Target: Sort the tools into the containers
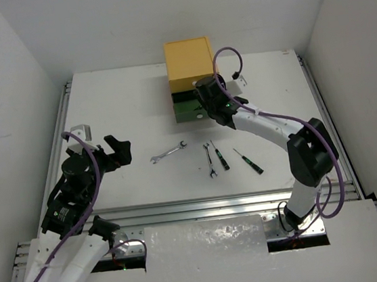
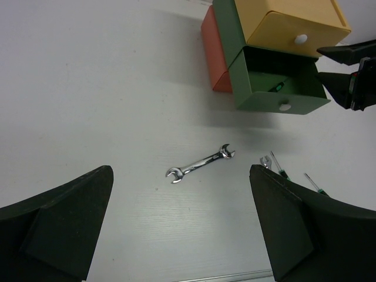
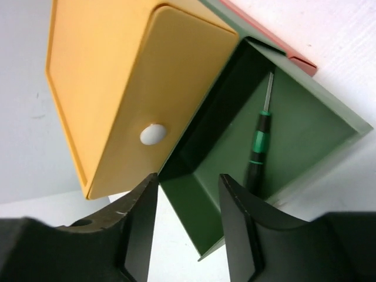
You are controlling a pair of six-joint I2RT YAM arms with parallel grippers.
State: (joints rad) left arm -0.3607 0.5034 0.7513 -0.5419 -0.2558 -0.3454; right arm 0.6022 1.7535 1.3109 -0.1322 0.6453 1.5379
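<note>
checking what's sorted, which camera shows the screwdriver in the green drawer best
The right wrist view: the thin black screwdriver with green bands lies clearly on the floor of the open green drawer. The left wrist view shows only a green speck there; in the top view the right gripper hides it.

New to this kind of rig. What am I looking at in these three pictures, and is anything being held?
Two robot arms are bolted to a table. One picture looks down from above; the other two come from cameras on the wrists. The left tool is open and empty. The right tool, also open and empty, hovers at the pulled-out green drawer of a small chest, where a green-banded screwdriver lies. On the table: a lone wrench, a second wrench, a middle screwdriver, a rightmost screwdriver.
</note>
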